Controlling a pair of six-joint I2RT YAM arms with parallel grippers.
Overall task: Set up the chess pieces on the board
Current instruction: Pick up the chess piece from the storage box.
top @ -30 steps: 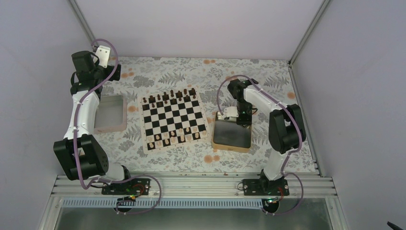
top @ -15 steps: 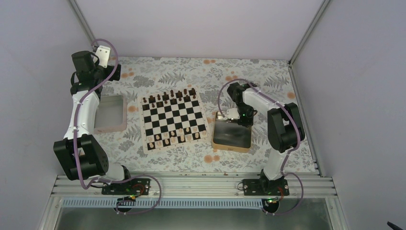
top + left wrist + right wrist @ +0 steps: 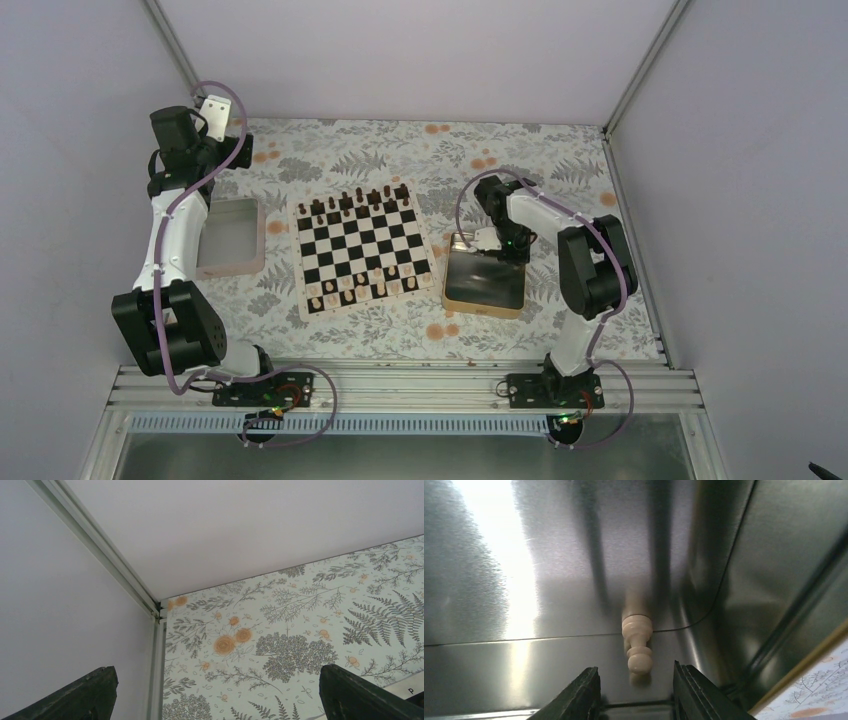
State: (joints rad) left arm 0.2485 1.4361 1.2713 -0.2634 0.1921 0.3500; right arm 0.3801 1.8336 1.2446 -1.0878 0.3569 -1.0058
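Right hand (image 3: 636, 690) near tan pawn (image 3: 638, 647)

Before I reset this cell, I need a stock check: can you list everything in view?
board: one, black and white checks, cream border, table centre.
light chess pieces: several, tan, board's near rows; count unclear.
light pawn: one, tan, inside the gold tin tray.
dark chess pieces: several, dark brown, board's far edge.
gold tin tray: one, gold, right of board.
pink-rimmed tray: one, pale pink, left of board.
table cover: one, floral print, under everything.
left pincer: one, dark fingers, raised far left, open, empty.
right pincer: one, dark fingers, in the gold tray, open around the pawn.
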